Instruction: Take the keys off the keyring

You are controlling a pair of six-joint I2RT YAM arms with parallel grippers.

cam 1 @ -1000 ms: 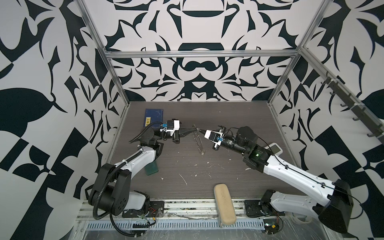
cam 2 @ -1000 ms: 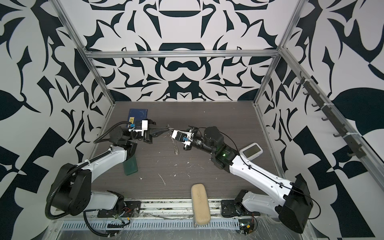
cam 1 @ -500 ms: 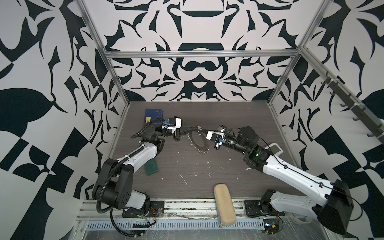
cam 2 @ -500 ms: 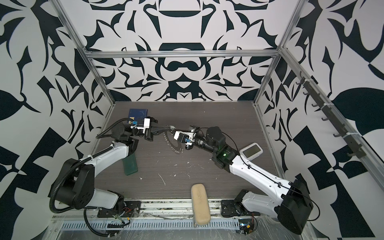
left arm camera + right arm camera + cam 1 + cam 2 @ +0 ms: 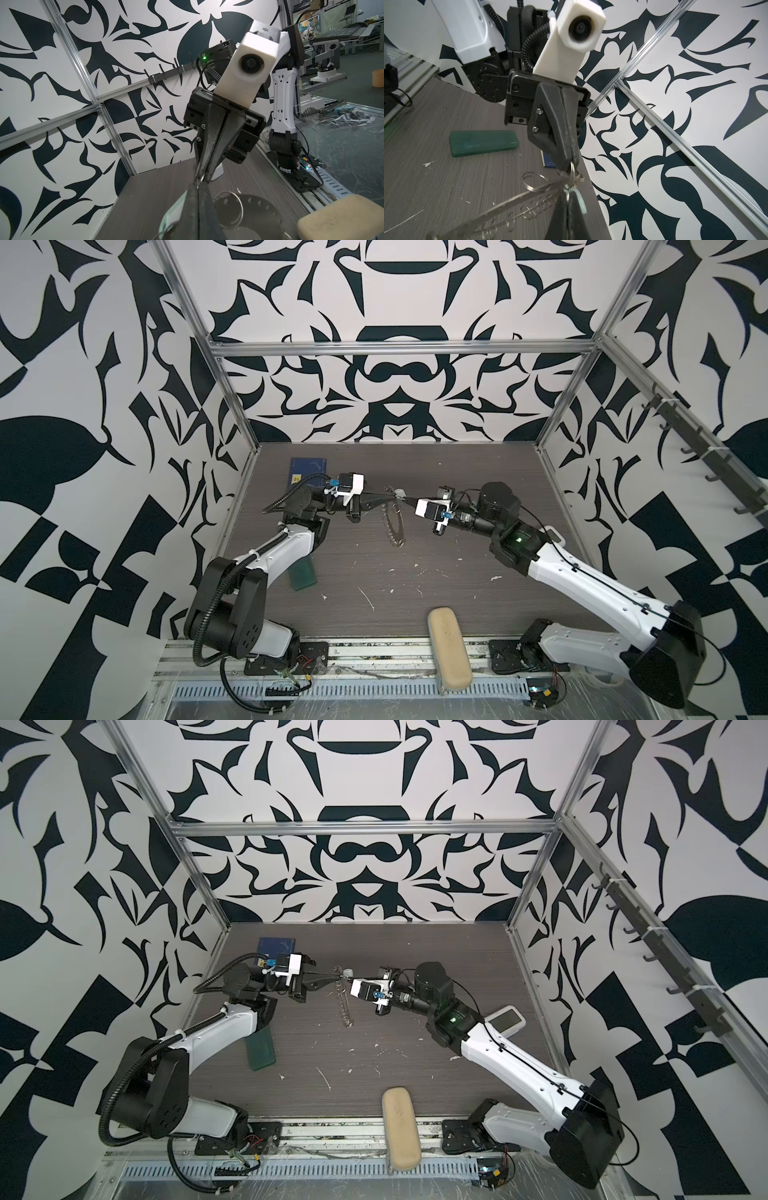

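Green case (image 5: 302,576), blue booklet (image 5: 308,467) on table (image 5: 436,585)

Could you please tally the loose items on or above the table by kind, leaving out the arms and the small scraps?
cases: 2, the green case and the beige case
blue box: 1
white handheld device: 1
keyring: 1
key tag: 1
total: 6

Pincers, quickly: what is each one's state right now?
Left pincer: closed on the keyring.
Right pincer: closed beside the white tag; on which piece cannot be told.
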